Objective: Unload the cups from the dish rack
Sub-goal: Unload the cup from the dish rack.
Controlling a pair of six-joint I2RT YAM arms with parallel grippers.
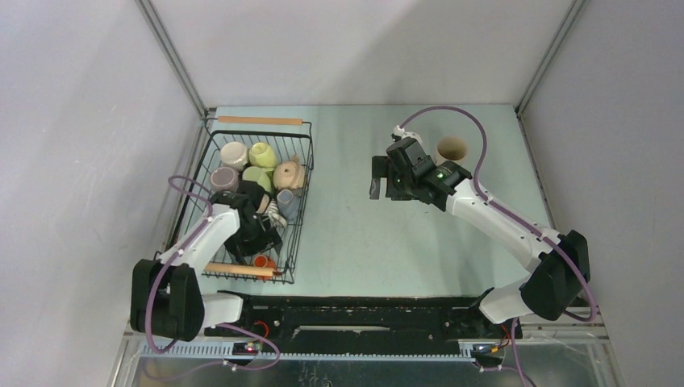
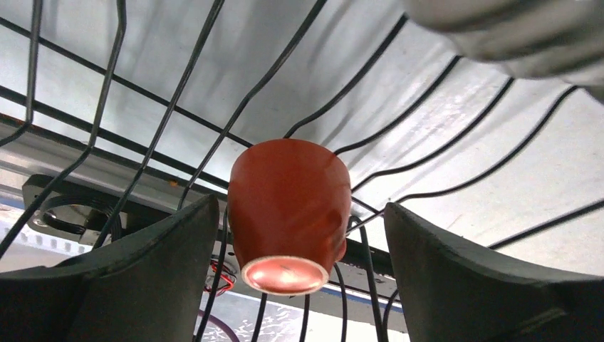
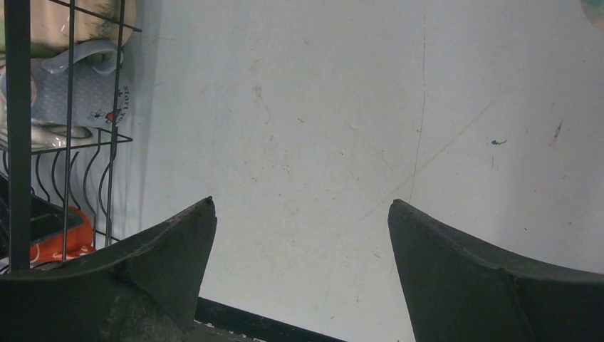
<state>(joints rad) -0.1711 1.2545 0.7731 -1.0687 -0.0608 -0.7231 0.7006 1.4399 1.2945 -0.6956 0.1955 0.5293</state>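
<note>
Top cam sits high over the near edge, looking down on the table [image 1: 363, 234] and dish rack [image 1: 262, 121]. Left wrist cam is inside the rack, right up close to an orange cup [image 2: 288, 206]. Right wrist cam looks low across the table, catching that same rack and cup at its left edge.

The left arm [image 1: 202, 238] is reaching toward 1 o'clock from its base, and the left gripper [image 2: 299, 206] is pointing downward with jaws standing wide apart. The right arm [image 1: 500, 218] is extending toward 10 o'clock, and the right gripper [image 3: 303, 203] is holding its jaws fully spread.
</note>
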